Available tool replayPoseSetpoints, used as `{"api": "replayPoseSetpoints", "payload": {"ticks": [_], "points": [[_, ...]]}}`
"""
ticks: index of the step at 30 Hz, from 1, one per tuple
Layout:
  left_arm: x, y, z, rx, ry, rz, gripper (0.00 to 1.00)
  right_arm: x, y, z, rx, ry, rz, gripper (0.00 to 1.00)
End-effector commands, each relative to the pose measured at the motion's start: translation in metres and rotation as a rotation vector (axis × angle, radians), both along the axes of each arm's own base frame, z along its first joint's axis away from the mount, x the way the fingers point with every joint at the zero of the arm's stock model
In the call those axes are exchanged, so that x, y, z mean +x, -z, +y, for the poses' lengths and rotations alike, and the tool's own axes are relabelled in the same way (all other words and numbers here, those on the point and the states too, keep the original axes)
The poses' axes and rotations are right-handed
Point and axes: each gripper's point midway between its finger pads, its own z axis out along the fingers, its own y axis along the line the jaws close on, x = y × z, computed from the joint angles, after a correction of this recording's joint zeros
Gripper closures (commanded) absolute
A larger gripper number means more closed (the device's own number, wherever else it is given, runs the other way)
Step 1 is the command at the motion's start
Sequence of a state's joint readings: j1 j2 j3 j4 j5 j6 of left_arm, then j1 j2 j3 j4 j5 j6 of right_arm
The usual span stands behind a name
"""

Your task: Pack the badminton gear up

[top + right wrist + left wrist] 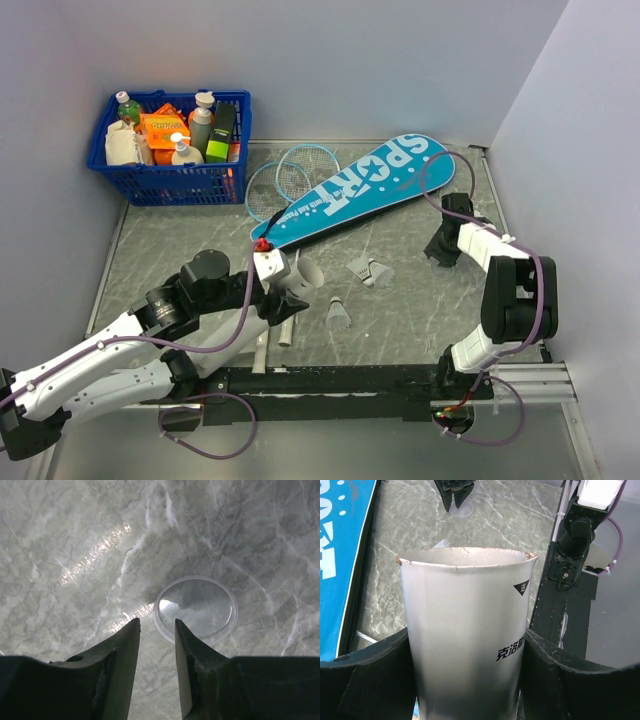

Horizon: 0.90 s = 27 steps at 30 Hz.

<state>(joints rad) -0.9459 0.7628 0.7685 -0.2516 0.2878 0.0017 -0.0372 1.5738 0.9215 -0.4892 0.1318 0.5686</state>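
Observation:
A silver-grey shuttlecock tube (465,625) with an open, frayed top stands between the fingers of my left gripper (467,680), which is shut on it. From above, the tube (306,276) sits at my left gripper (290,288), just below the tip of the teal SPORT bag (360,188). Two light-blue rackets (292,175) lie with their heads beside the bag. White shuttlecocks (370,270) (338,315) rest on the table. My right gripper (157,622) hovers open and holds nothing, just short of a clear round lid (196,609) lying flat on the table.
A blue basket (165,185) of bottles and packets stands at the back left. Grey-white handles (286,330) poke out below my left arm. Walls close in the table at the left, back and right. A black rail (350,380) runs along the near edge.

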Motion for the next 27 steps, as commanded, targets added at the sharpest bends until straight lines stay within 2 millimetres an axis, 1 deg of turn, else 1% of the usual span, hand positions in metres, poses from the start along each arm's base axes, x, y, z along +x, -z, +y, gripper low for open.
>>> {"api": "replayPoseSetpoints", "payload": {"ticks": [1, 3, 4, 6, 7, 8, 10, 12, 13, 14, 15, 16, 17, 18, 20, 22, 23, 25, 27], "points": [[0.002, -0.002, 0.002, -0.028, -0.06, 0.072, 0.99, 0.007, -0.017, -0.005, -0.019, 0.021, -0.073, 0.55], [0.005, -0.002, 0.003, -0.029, -0.079, 0.07, 0.99, 0.006, -0.028, -0.006, -0.023, 0.019, -0.101, 0.53], [0.005, -0.001, 0.003, -0.026, -0.08, 0.071, 0.99, 0.005, -0.036, -0.003, -0.016, 0.011, -0.131, 0.51], [0.006, -0.001, 0.003, -0.024, -0.084, 0.075, 0.99, 0.003, -0.044, 0.008, 0.012, -0.013, -0.16, 0.5], [0.006, -0.001, 0.004, -0.025, -0.085, 0.074, 0.99, 0.0, -0.051, 0.019, 0.058, -0.041, -0.187, 0.5], [0.007, -0.001, 0.004, -0.024, -0.09, 0.074, 0.99, -0.001, -0.053, 0.028, 0.096, -0.048, -0.201, 0.49], [0.007, -0.003, 0.005, -0.03, -0.099, 0.069, 0.99, -0.008, -0.059, 0.055, 0.167, -0.105, -0.22, 0.49], [0.009, -0.005, 0.007, -0.037, -0.113, 0.064, 0.99, -0.015, -0.061, 0.076, 0.222, -0.114, -0.239, 0.48], [0.01, -0.008, 0.008, -0.047, -0.12, 0.056, 0.99, -0.017, -0.069, 0.085, 0.245, -0.127, -0.273, 0.45], [0.01, -0.009, 0.009, -0.052, -0.124, 0.053, 0.99, -0.02, -0.072, 0.093, 0.284, -0.107, -0.285, 0.43], [0.011, -0.009, 0.01, -0.055, -0.131, 0.051, 0.99, -0.023, -0.072, 0.105, 0.313, -0.121, -0.302, 0.42], [0.011, -0.009, 0.01, -0.054, -0.137, 0.052, 0.98, -0.025, -0.079, 0.113, 0.359, -0.102, -0.327, 0.41], [0.013, -0.01, 0.011, -0.055, -0.148, 0.054, 0.98, -0.029, -0.076, 0.118, 0.375, -0.093, -0.326, 0.41], [0.014, -0.011, 0.012, -0.057, -0.156, 0.053, 0.97, -0.031, -0.079, 0.128, 0.394, -0.106, -0.341, 0.41], [0.014, -0.012, 0.013, -0.063, -0.161, 0.05, 0.96, -0.033, -0.075, 0.132, 0.41, -0.062, -0.339, 0.41], [0.014, -0.014, 0.013, -0.069, -0.164, 0.049, 0.99, -0.034, -0.074, 0.14, 0.442, -0.033, -0.346, 0.41], [0.014, -0.014, 0.013, -0.071, -0.163, 0.05, 0.99, -0.037, -0.067, 0.142, 0.448, -0.022, -0.335, 0.41], [0.014, -0.014, 0.013, -0.071, -0.162, 0.053, 0.99, -0.037, -0.065, 0.15, 0.481, -0.003, -0.333, 0.42], [0.014, -0.013, 0.012, -0.066, -0.161, 0.057, 0.99, -0.038, -0.057, 0.154, 0.492, 0.024, -0.312, 0.43]]}}
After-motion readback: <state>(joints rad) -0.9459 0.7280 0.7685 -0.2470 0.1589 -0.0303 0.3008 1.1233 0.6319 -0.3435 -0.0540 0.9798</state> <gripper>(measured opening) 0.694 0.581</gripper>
